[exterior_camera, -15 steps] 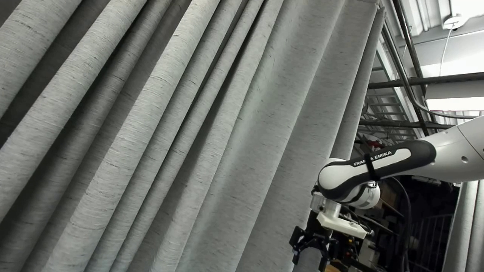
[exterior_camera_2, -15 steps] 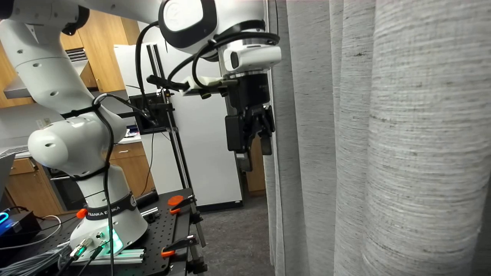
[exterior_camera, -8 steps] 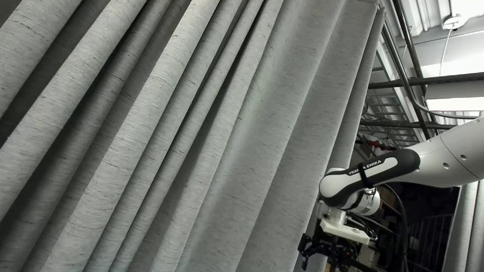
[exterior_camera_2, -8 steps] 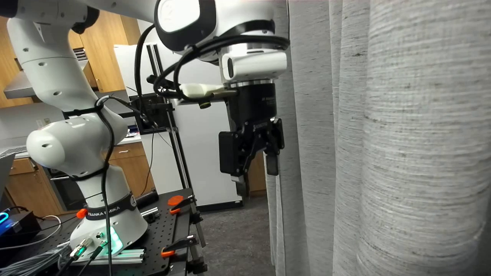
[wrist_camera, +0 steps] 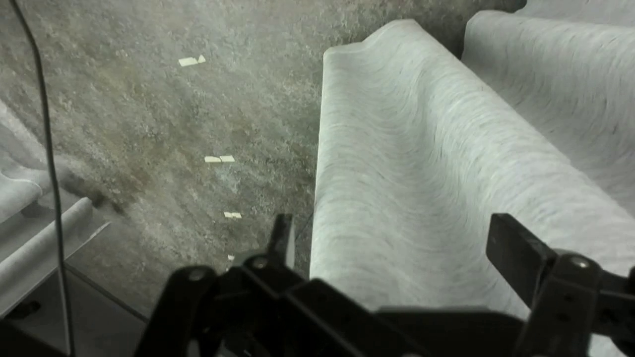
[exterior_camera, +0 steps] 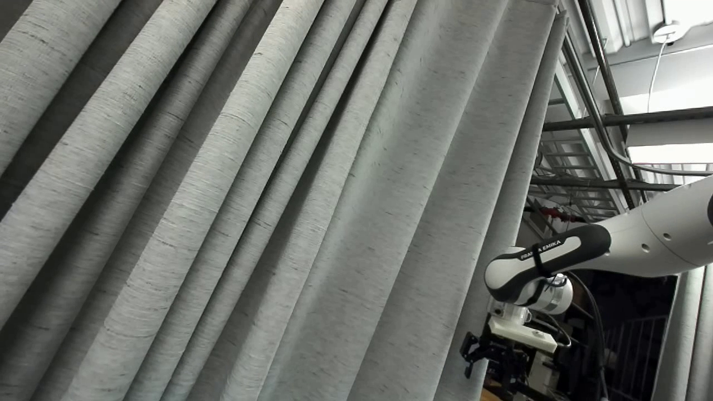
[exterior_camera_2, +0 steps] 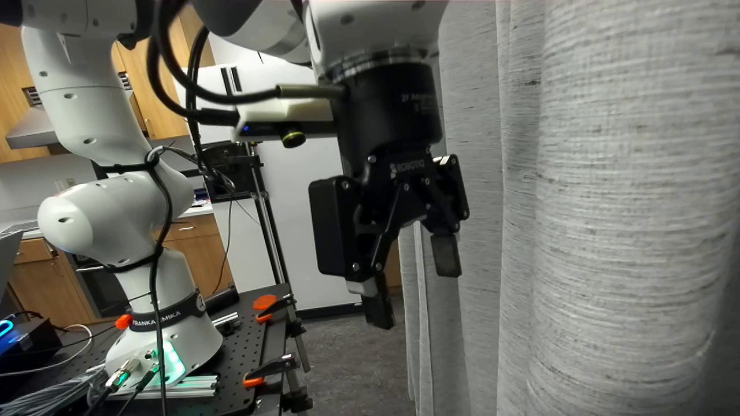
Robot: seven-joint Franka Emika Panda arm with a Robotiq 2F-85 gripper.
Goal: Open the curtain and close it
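The curtain is a very large light grey drape with long deep pleats. It fills most of an exterior view and the right part of the other exterior view. In the wrist view its free edge and pleats run through the middle to the right. My gripper is black, open and empty, pointing down beside the curtain. It also shows low in an exterior view. In the wrist view the curtain's edge appears between the two spread fingers; I cannot tell whether the cloth lies between them in depth.
Another grey curtain piece shows at lower left in the wrist view and at the right in an exterior view. A cable hangs there. A black table with clamps bears the robot base. A white fridge stands behind.
My arm has moved: the gripper appears larger and lower in an exterior view, and farther right and smaller in the other. It stays open. The curtain shows no clear movement.
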